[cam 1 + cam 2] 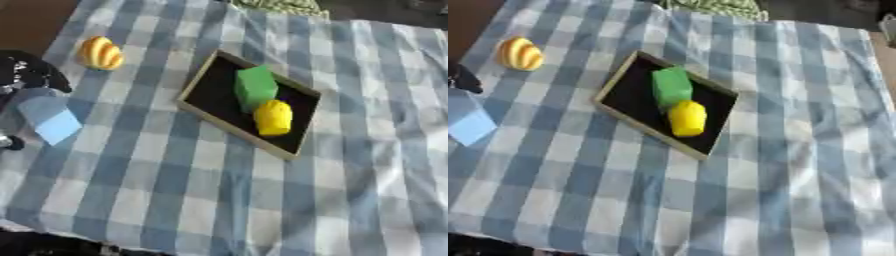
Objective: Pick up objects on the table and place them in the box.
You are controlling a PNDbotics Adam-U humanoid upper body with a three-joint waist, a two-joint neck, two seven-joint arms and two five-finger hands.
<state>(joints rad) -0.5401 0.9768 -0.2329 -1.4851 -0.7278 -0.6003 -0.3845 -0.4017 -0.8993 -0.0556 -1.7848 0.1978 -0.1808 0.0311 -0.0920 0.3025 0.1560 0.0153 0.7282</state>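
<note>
- Nearest ground: a blue-and-white checked tablecloth [175, 200] covers the table and fills the lower half of both views; nothing lies on this part of it.
- Left edge, mid frame: a light blue block [51, 119] with a slanted top face. The left eye view shows it whole; in the right eye view it is cut by the frame's left border.
- Left hand [26, 75]: a black and silver mass at the left edge, just above the blue block. The left eye view shows a good part of it, plus a small dark piece lower down at the edge; the right eye view shows only a dark sliver. Its fingers are spread wide, and they do not grip the block.
- Right hand: not seen in either view.
- Centre of frame: a shallow box [199, 82] with a pale rim and a black floor, set askew on the cloth.
- Inside the box: a yellow lemon-shaped object [273, 117] at the nearer end, and a green block [255, 86] just behind it; the two touch or nearly touch.
- Upper left: a yellow-orange ribbed item like a bread roll [101, 53] lies on the cloth, well apart from the box.
- Far edge, top centre: a strip of green-and-white patterned material [710, 7].
</note>
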